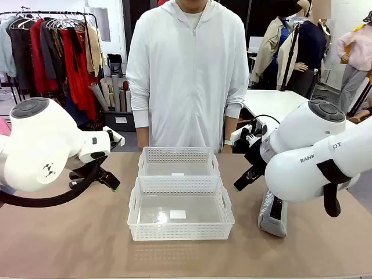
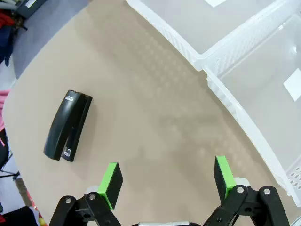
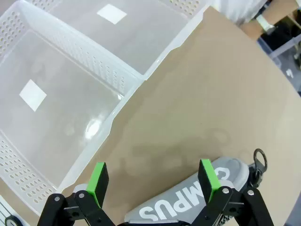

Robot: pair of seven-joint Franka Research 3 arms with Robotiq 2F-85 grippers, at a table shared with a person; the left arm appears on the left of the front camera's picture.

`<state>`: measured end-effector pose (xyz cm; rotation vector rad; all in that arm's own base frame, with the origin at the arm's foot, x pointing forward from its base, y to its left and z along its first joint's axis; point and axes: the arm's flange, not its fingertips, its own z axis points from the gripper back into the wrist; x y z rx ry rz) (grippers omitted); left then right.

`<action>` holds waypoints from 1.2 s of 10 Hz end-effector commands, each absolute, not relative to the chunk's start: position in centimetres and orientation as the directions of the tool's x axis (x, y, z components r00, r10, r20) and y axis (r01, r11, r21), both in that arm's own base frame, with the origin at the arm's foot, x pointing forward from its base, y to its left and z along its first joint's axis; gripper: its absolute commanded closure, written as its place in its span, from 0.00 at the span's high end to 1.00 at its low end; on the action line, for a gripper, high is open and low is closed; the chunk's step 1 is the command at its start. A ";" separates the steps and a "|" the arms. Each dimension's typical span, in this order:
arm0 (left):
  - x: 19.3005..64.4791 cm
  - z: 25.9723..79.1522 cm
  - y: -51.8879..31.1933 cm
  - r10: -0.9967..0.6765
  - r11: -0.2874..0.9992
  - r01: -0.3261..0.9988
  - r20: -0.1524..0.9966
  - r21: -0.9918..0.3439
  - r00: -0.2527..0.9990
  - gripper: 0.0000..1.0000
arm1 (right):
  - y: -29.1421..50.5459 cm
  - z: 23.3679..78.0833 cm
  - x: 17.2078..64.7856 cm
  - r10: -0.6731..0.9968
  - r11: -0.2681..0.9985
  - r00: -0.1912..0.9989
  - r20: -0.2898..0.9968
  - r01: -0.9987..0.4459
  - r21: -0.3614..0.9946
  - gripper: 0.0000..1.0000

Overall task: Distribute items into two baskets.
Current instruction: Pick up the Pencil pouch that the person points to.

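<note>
- Over at the left of the front view, my left gripper hangs above the bare tan tabletop. Its green pads are spread wide with nothing between them, which I judge is so it can drop over an item.
- Left of centre in the left wrist view lies the small black desk stapler. It is flat on the table, closed, up-left of the pads and well apart from the baskets. It sits on that arm's side, so I take it as the left arm's pick. I would have to shift and turn the wrist to bring the pads across its narrow body.
- Centre of the front view holds two white rectangular plastic lattice baskets, one behind the other with rims touching: the nearer basket and the farther basket. Each holds only a small white label, so I judge no item has been distributed yet. Set mid-table, either arm can reach them.
- Top centre, a person in a white zip hoodie stands at the far edge with arms down, apparently leaving the work to me.
- Toward the right, my right gripper is also spread and empty, hovering just above the grey fabric zip pouch with white "CAMPUS" lettering. The pouch lies on the table near the nearer basket's right end, not touching it, and it is this arm's natural pick. Soft fabric may sag in a pinch.
</note>
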<state>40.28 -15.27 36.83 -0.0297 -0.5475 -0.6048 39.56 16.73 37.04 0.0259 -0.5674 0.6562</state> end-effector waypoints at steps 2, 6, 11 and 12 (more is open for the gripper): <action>40.3 37.0 -15.1 -0.529 0.828 0.544 0.501 0.131 0.685 1.00 | 16.7 37.1 39.6 0.570 0.798 0.647 0.507 -0.584 -0.152 1.00; 40.3 37.0 -15.1 -0.529 0.828 0.544 0.501 0.131 0.685 1.00 | 16.7 37.1 39.6 0.570 0.798 0.647 0.507 -0.584 -0.152 1.00; 40.3 37.0 -15.1 -0.529 0.828 0.544 0.501 0.131 0.685 1.00 | 16.7 37.1 39.6 0.570 0.798 0.647 0.507 -0.584 -0.152 1.00; 40.3 37.0 -15.1 -0.529 0.828 0.544 0.501 0.131 0.685 1.00 | 16.7 37.1 39.6 0.570 0.798 0.647 0.507 -0.584 -0.152 1.00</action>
